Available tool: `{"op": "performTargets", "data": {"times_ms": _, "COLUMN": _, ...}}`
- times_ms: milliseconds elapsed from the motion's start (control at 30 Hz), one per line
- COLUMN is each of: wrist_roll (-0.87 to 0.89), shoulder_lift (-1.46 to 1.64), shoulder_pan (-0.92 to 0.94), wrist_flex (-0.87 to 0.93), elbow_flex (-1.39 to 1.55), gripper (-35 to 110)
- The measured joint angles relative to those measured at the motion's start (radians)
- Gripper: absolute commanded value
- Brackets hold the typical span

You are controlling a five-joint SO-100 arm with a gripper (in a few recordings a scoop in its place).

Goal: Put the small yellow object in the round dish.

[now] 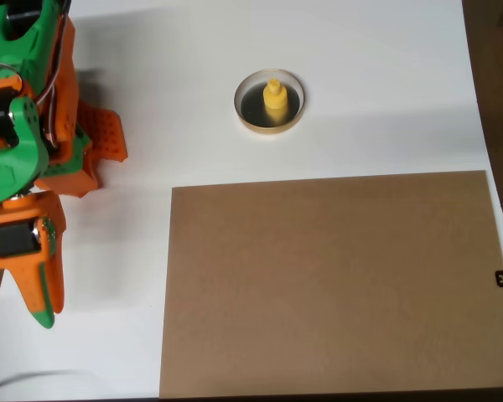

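One overhead view: small yellow object upright inside round dish, on white table above brown board. Gripper far left, well apart, fingers seemingly together, holding nothing. Likely light, rigid, slick plastic; best pinched at narrow knob.

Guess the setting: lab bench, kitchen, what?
Likely a hobby or lab test bench: a bare white table, a plain brown board as work mat, and a 3D-printed-looking orange-green arm beside one small dish.

small yellow object upright inside round dish, claw well apart at left
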Motion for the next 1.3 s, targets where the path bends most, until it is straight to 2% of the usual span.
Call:
{"op": "performTargets", "data": {"times_ms": 200, "wrist_roll": -0.009, "shoulder_lift": 0.000, "shoulder_pan": 0.000, "wrist_flex": -0.032, "elbow_flex": 0.008, "gripper": 3}}
{"op": "performTargets", "data": {"times_ms": 433, "wrist_roll": -0.098, "shoulder_lift": 0.000, "shoulder_pan": 0.002, "wrist_flex": -0.110, "elbow_flex": 0.041, "gripper": 0}}
{"op": "performTargets", "data": {"times_ms": 733, "wrist_roll": 0.018, "shoulder_lift": 0.000, "shoulder_pan": 0.067, "wrist_flex": -0.173, "elbow_flex": 0.044, "gripper": 0}}
{"op": "performTargets", "data": {"times_ms": 1300, "wrist_roll": -0.012, "shoulder_lift": 0.000, "shoulder_pan": 0.037, "wrist_flex": -0.176, "elbow_flex": 0.044, "gripper": 0}}
